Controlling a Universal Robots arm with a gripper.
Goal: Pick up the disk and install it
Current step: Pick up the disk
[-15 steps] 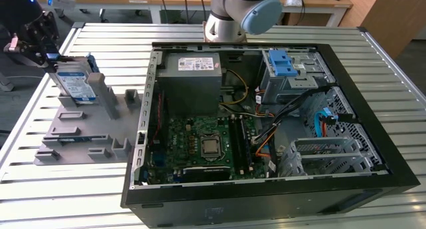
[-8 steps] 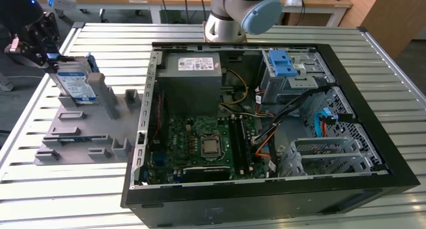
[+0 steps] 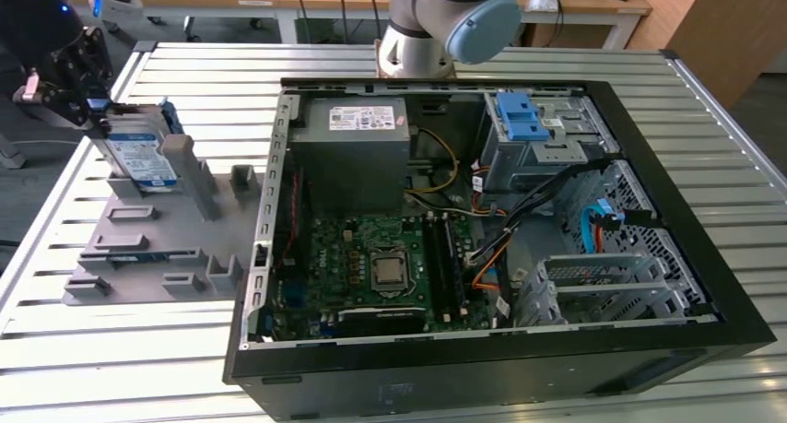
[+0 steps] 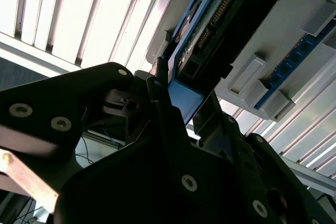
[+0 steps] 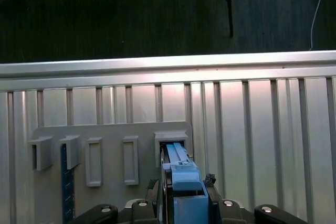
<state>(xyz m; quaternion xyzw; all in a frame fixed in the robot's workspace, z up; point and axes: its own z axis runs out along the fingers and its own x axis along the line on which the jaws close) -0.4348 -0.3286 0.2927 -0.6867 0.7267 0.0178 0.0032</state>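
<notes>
The black claw [image 3: 101, 121] is clamped on the flat silver rectangular disk [image 3: 138, 160] with its white-and-blue label and blue plastic rail frame, which stands upright in a grey slotted plastic holder [image 3: 160, 248].
The holder rests on the ribbed metal surface [image 3: 688, 100], beside the open black computer case [image 3: 738, 340]. The disk looks dense, rigid, smooth-faced and sensitive to shock. It is best pinched across its broad faces at mid-edge, clear of the connector pins [image 4: 220, 11].

bright glare on the slatted table [image 4: 68, 19]
</notes>
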